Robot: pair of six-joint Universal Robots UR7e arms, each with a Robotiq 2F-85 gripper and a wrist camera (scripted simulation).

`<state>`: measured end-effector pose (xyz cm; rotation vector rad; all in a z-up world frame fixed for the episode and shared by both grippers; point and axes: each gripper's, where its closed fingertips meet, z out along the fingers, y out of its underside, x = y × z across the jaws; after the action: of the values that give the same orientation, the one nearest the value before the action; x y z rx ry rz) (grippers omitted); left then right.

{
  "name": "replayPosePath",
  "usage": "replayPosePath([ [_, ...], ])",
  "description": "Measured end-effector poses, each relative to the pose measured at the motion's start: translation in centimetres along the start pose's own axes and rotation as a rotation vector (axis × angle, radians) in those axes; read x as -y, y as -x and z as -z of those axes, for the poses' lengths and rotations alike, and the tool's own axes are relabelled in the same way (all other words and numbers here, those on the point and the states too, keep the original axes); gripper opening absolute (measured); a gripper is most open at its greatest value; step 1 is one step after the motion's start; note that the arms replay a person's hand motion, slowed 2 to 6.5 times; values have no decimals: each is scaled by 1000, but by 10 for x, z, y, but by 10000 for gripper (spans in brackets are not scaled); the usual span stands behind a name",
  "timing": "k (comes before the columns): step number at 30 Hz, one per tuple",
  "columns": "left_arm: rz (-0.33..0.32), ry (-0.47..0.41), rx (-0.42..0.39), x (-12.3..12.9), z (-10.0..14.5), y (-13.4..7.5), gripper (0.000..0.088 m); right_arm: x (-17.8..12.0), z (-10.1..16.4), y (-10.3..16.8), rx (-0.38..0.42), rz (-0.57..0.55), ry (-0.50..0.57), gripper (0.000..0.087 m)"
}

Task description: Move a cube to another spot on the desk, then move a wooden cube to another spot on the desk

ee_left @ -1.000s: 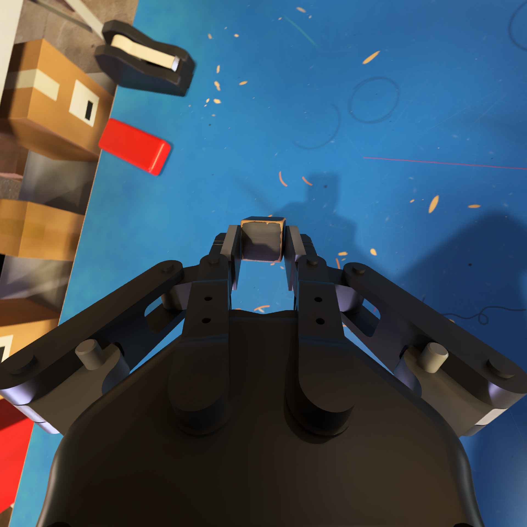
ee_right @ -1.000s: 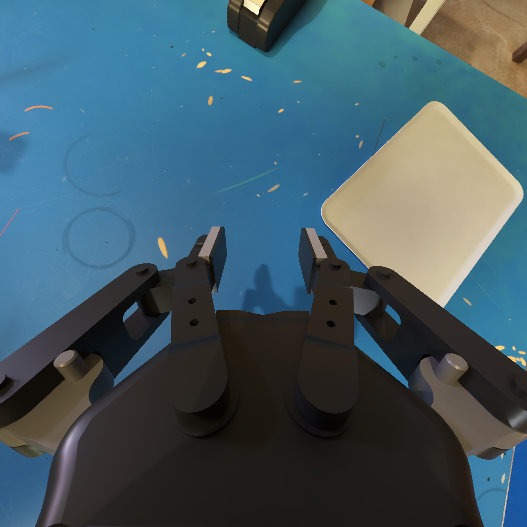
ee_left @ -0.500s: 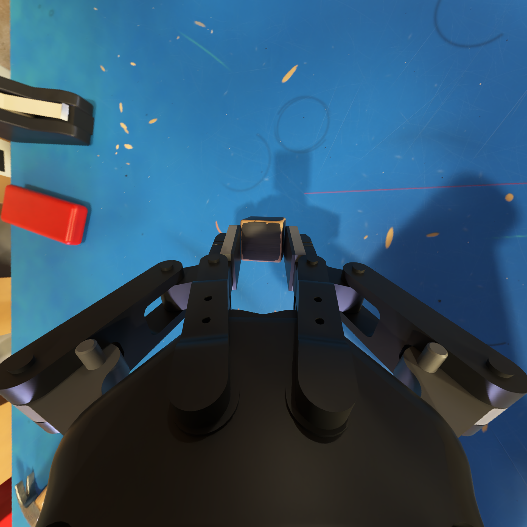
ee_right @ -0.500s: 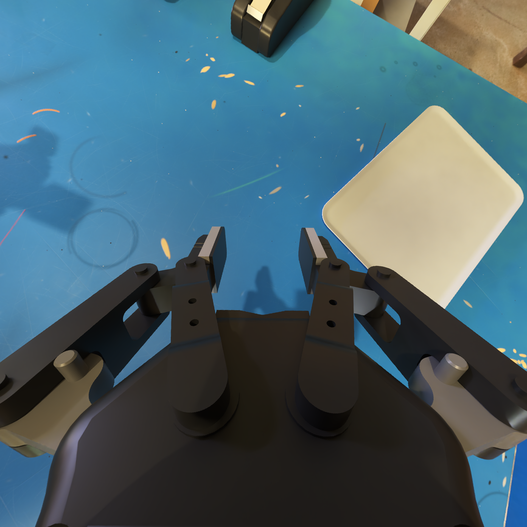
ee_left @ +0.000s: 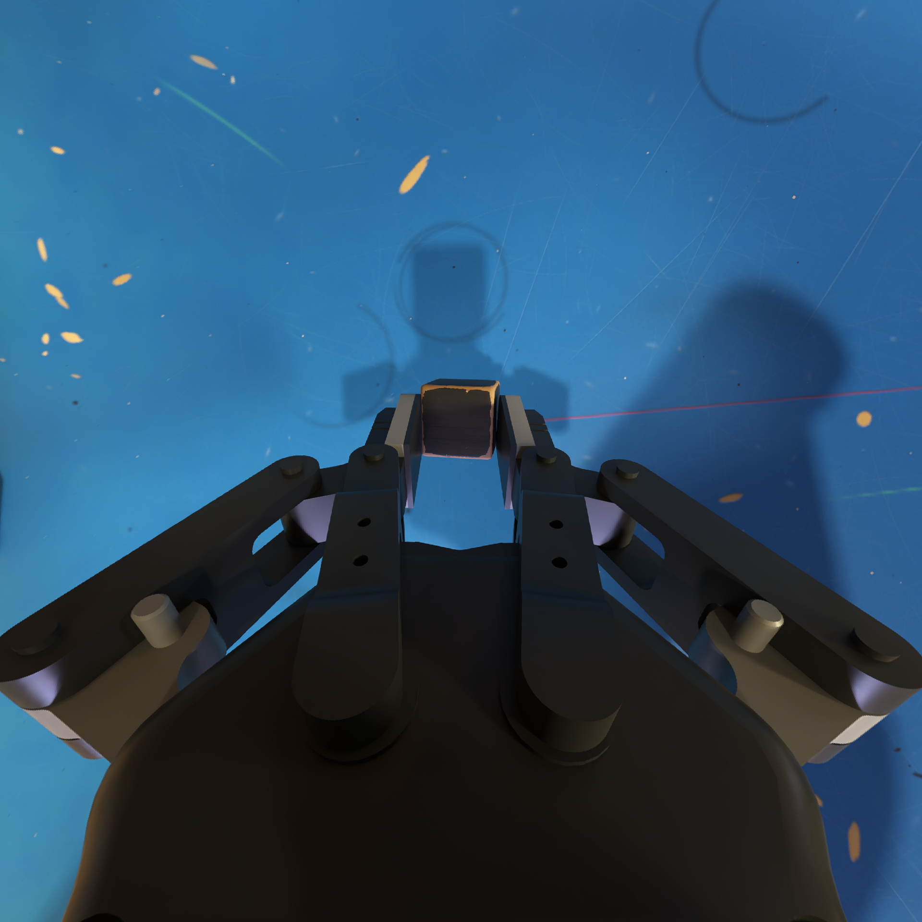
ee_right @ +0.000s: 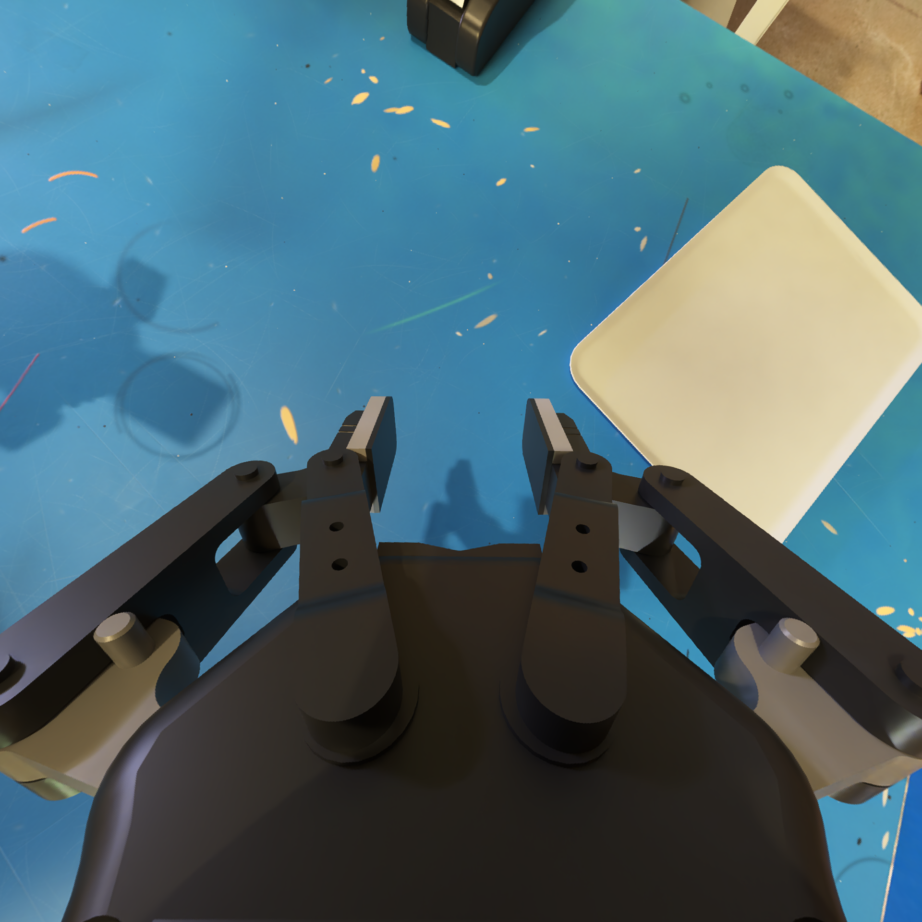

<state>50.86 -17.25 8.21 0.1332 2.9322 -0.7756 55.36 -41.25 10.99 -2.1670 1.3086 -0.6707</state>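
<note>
Your left hand (ee_left: 459, 424) is pinching the cube (ee_left: 459, 421) between both pads, center of the left wrist frame. The cube looks dark on the near face with tan worn edges, and it sits square in the grip. It's held above the blue desk (ee_left: 199, 399), clear of the surface: its square shadow falls further up the frame inside a faint ring mark. Nothing solid sits around it in that frame, only orange flecks, scratches, a thin red line at right and a broad arm shadow on the right side.

Your right hand (ee_right: 459, 439) is spread, with nothing between the fingers, hovering over bare desk. Outward from it: a cream tray (ee_right: 758, 349) lies flat at the right of the frame, just beside the right finger, nothing on it. A black tape dispenser (ee_right: 464, 30) sits at the top edge, well apart from the hand. The shadow of your left hand with its cube shows at the left edge. The desk corner and brown floor show at upper right.
</note>
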Motion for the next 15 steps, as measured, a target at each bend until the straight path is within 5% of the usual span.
replayPosePath([
  [15, 4, 8, -90, 15, -44, -10, 272, -6, -5, 0, 8, -1, 30, 464],
])
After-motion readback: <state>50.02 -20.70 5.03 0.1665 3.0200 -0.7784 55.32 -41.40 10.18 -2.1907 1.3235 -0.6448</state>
